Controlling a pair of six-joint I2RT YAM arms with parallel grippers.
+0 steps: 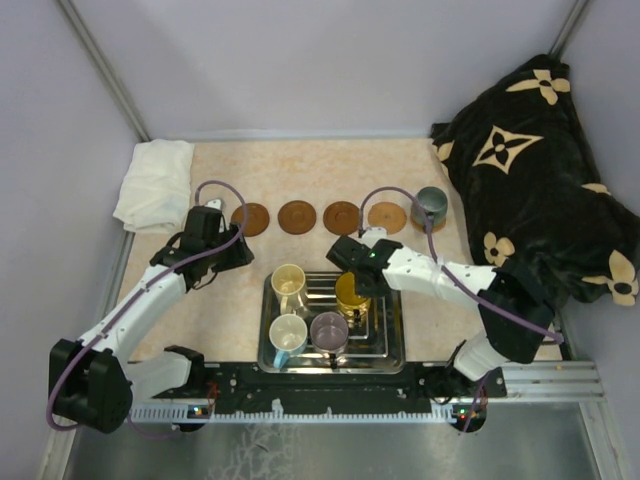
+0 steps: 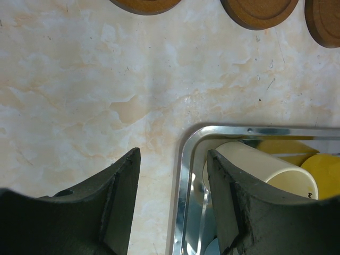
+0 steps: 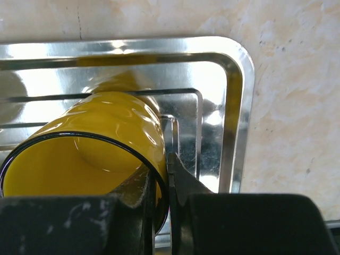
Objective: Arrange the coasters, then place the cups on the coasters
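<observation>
Right gripper (image 3: 161, 179) is clamped on the yellow cup (image 3: 101, 127) by its rim wall, one finger inside and one outside, lower centre of the wrist view. The cup stands in the tray (image 3: 236, 79), mid-frame in the top view. I'd lift straight up past the tray lip, keep it level, then head for the free tan coaster (image 1: 387, 216) just above-right. Left gripper (image 2: 173, 154) is part open, empty.

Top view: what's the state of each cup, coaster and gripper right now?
Yellow cup, upright in the steel tray, gripped.
Right gripper, shut, pinching that cup's wall.
Left gripper, open, empty, above the tray's corner.
Cream cup, upright in tray.
White cup, upright in tray.
Mauve cup, upright in tray.
Grey-green cup, upright, right end of coaster row.
Four coasters, flat, in a row, bare.
</observation>
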